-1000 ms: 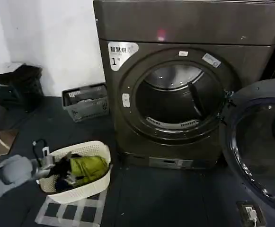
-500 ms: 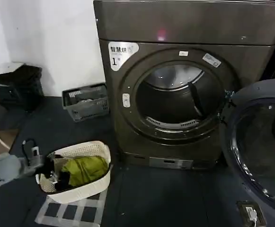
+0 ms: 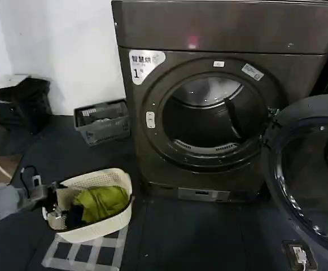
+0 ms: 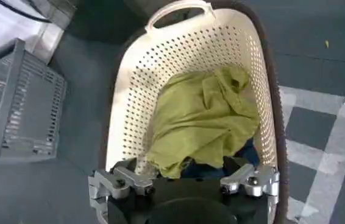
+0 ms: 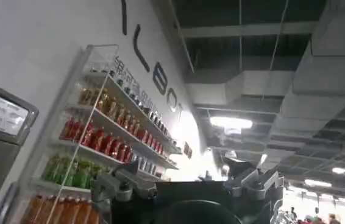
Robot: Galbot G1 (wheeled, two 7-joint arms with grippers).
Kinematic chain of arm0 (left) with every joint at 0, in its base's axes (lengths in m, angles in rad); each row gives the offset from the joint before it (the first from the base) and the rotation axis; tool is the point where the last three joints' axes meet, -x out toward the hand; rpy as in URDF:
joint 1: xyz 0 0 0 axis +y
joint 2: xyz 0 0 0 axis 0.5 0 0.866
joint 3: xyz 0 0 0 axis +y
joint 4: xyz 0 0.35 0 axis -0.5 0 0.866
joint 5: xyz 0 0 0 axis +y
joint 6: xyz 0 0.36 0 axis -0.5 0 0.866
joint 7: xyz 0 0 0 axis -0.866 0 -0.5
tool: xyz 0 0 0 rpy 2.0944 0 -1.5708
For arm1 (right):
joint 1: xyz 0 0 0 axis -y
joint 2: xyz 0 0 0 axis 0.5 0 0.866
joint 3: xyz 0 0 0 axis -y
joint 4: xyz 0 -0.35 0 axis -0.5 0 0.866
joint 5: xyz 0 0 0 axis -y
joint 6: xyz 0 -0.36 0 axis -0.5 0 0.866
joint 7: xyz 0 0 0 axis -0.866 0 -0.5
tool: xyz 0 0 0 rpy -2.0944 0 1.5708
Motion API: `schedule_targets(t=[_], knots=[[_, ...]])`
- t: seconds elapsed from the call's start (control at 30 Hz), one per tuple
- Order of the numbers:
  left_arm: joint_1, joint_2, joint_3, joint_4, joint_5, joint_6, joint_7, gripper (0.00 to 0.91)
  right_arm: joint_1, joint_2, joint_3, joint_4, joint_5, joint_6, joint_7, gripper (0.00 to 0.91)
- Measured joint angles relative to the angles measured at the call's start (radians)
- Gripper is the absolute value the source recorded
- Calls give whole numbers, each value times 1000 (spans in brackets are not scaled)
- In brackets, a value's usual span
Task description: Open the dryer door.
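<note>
From the head camera I see the dryer (image 3: 220,96) straight ahead, and the dryer door (image 3: 310,175) already swung wide to the right, hanging off its hinge with the drum (image 3: 209,121) open to view. So I judge the opening done; the only thing left, as I read it, is to get the arms clear and parked. My left gripper (image 3: 44,195) sits low at the left, at the near rim of the white laundry basket (image 3: 121,217) on the floor, well apart from the door.

On the left wrist camera the left gripper (image 4: 184,181) has its fingers (image 4: 120,182) spread wide, holding nothing, poised just over the green cloth (image 4: 200,119) and the darker clothes in the basket (image 4: 130,103). A grey crate (image 4: 20,109) stands beside it.

On the right wrist camera the right gripper (image 5: 188,182) points up toward the ceiling (image 5: 270,55) and a wall of bottle shelves (image 5: 99,140); its fingers (image 5: 120,185) stand apart and empty, touching nothing
</note>
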Motion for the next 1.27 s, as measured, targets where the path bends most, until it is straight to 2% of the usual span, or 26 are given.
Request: schedule_targets(t=[1.27], knots=[[3, 45, -3, -23, 22, -6, 12, 907, -6, 9, 1, 13, 2, 1, -12, 907]])
